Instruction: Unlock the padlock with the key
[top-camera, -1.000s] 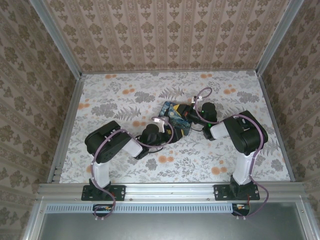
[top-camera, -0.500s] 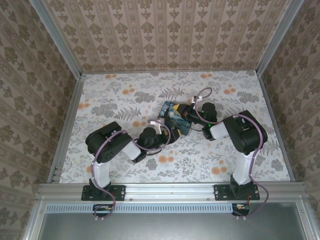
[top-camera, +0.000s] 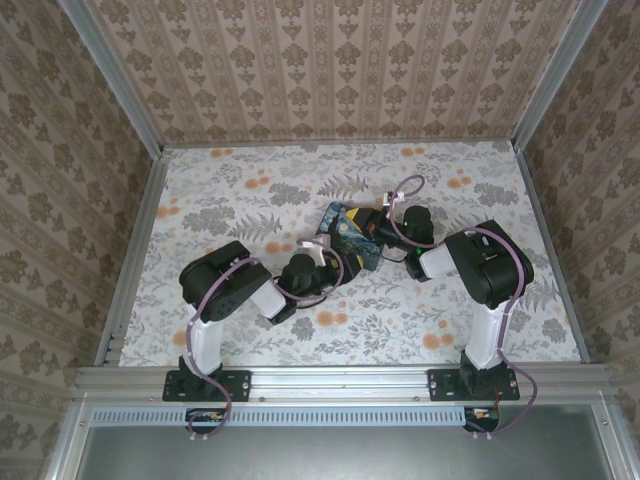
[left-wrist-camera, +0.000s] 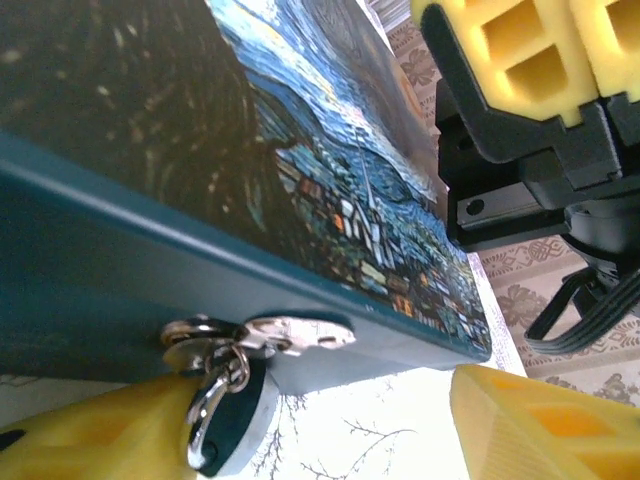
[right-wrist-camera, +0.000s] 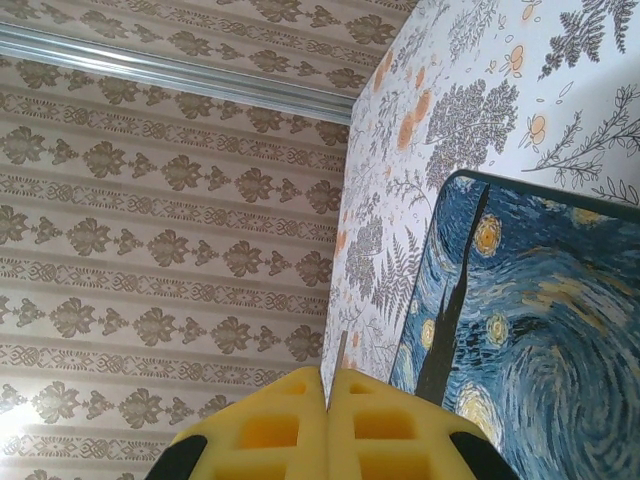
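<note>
Elbow of left arm edged right since last frame. The left gripper (left-wrist-camera: 320, 436), jaws apart, straddles the padlock (left-wrist-camera: 232, 428), which hangs shackle-up from the painted box (left-wrist-camera: 300, 170). The right gripper (right-wrist-camera: 326, 400) clenches the key (right-wrist-camera: 342, 358), its blade pointing straight out.

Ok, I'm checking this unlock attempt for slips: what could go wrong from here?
The padlock dangles loose from the hasp, close to one finger of the open left gripper; closing may knock it aside instead of clamping it. The key shows as a thin sliver from the shut right gripper, so it could twist or slip when pushed in.
</note>
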